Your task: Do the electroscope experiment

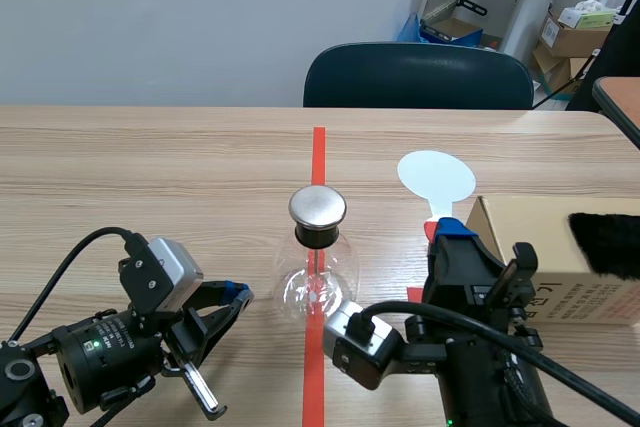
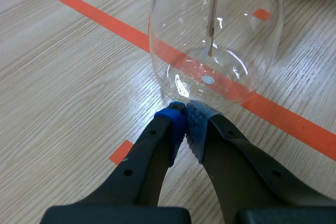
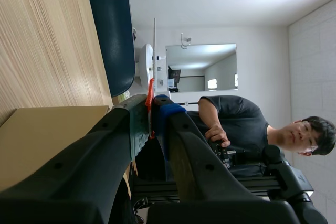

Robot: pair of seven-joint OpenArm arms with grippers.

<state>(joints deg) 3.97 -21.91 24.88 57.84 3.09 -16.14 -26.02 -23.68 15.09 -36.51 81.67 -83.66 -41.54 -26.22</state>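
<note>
A lab-like office room: tape-marked wooden table [image 1: 150, 157], dark chair [image 1: 418, 75], cardboard boxes [image 1: 572, 39] by the wall [image 1: 150, 17].

A dark blue padded chair [image 1: 418, 75] stands at the far edge of the light wooden surface [image 1: 150, 167]. Brown cardboard boxes [image 1: 575, 42] sit stacked well beyond that surface.
</note>
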